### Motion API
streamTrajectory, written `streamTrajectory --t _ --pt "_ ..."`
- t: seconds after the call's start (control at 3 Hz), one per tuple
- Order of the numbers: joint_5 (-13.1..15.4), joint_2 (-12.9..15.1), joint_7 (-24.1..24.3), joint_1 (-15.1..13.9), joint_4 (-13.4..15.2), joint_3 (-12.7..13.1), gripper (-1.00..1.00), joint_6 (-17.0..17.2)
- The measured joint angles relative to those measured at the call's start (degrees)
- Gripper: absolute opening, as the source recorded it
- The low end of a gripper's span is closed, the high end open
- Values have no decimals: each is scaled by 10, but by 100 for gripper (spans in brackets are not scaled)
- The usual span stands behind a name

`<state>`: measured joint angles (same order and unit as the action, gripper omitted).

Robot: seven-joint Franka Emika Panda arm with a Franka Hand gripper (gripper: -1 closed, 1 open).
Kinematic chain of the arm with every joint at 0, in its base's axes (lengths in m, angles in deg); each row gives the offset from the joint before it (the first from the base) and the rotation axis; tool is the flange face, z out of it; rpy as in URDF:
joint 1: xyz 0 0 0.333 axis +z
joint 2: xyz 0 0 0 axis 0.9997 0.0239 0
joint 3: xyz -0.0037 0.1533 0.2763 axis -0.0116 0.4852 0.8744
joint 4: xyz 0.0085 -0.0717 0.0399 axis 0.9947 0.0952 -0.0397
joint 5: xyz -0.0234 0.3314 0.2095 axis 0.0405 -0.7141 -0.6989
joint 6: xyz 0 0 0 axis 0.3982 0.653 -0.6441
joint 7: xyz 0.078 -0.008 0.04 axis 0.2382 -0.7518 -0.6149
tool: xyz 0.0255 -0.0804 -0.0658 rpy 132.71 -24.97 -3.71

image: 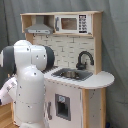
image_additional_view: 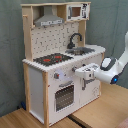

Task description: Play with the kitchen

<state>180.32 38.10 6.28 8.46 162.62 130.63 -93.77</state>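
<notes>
Kitchen [image_additional_view: 50, 75] stands on wood floor, ahead of your gripper [image_additional_view: 81, 73]. Gripper sits at front panel, right of oven door [image_additional_view: 64, 96], below sink [image_additional_view: 82, 50]. Finger opening: cannot tell. Probably touching panel.

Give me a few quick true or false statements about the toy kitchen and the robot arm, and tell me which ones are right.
1. The stovetop has red burners. True.
2. The faucet is white. False: it is black.
3. In the second exterior view, the gripper is at the kitchen's front, beside the oven door. True.
4. The grey hood hangs directly over the sink. False: it hangs over the stovetop.
5. A pot stands on the stovetop. False: the burners are bare.
</notes>
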Motion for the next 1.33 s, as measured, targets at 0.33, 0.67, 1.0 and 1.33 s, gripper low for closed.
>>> streamTrajectory --t 0.33,0.67,1.0,1.33 --pt "0 -38 26 0 -28 -4 100 -27" --pt "0 -76 52 -1 -52 -10 100 -51" --pt "0 -114 82 -1 -72 -15 100 -72" --pt "0 -150 42 -2 -87 -23 100 -88"
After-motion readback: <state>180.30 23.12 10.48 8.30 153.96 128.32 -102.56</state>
